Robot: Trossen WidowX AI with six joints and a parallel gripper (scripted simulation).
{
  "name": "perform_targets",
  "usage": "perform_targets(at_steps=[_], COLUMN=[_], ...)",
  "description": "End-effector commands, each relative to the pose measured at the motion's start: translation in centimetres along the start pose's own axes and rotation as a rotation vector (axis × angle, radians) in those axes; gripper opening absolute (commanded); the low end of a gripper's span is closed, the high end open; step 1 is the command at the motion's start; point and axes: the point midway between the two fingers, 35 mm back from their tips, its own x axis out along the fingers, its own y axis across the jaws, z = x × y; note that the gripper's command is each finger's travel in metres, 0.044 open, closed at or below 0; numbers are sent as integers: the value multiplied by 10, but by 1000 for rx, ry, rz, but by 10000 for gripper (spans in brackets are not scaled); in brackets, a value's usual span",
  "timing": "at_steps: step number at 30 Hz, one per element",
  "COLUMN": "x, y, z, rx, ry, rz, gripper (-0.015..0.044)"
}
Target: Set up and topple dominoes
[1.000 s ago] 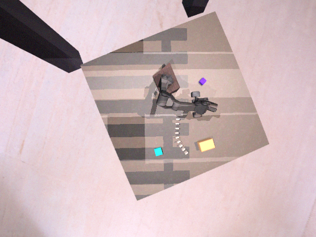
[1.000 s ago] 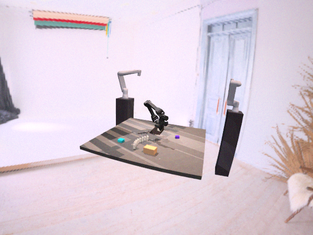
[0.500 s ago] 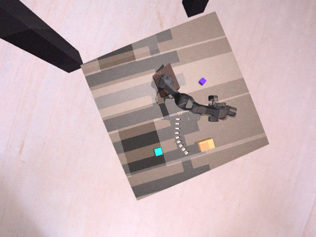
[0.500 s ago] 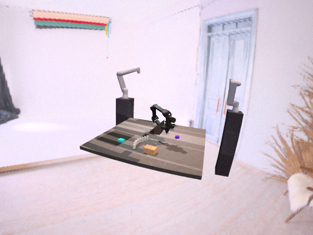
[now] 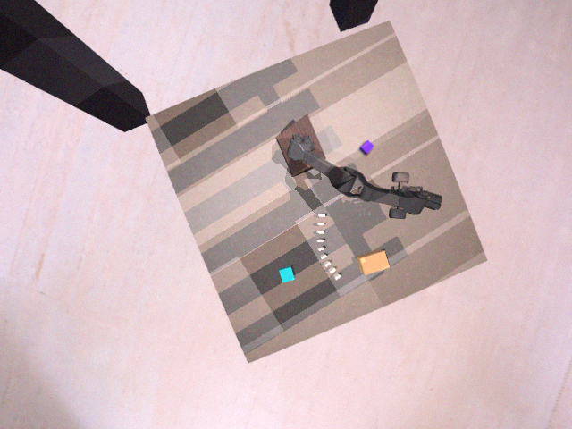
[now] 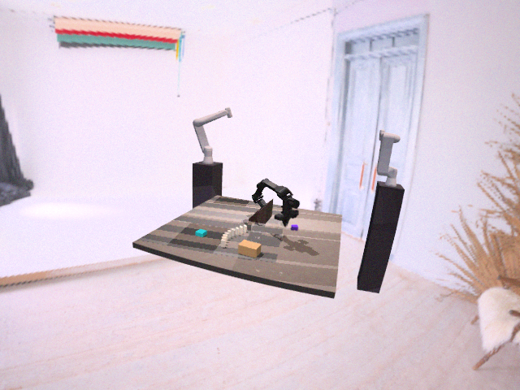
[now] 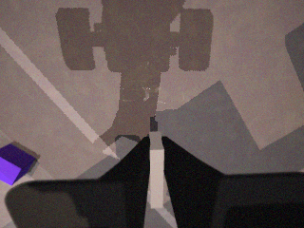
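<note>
So the hand [image 5: 433,201] [image 6: 286,223] [image 7: 155,142] has a white domino [image 7: 157,178] pinched upright between its fingers, up above the table [image 5: 416,277] [image 6: 293,277] [image 7: 247,52]. The curved domino row [image 5: 321,240] [image 6: 233,232] stands between the cyan block [image 5: 287,274] [image 6: 201,232] and orange box [image 5: 374,262] [image 6: 249,248], and I can't make out any lettering.

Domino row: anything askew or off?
Nothing looks knocked over. The row of dominoes stands in a curve, bending toward the orange block, but evenly spaced, so it looks deliberate. The fingers grip one white domino, clear of the row.
</note>
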Motion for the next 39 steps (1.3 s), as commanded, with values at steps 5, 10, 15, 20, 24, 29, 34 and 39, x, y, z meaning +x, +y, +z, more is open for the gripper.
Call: perform_targets(at_steps=[5,10,15,20,24,29,34,39], x=[20,32,42,51,57,64,69,74], y=[3,5,7,8,9,9,9,9], z=[10,18,24,30,34,39,42,44], rx=[17,29,39,48,54,59,63,66], ry=[-83,-147,-214,-283,-340,-414,-490,-567], rz=[79,124,164,199,223,249,270,285], gripper=[25,25,25,25,25,25,25,25])
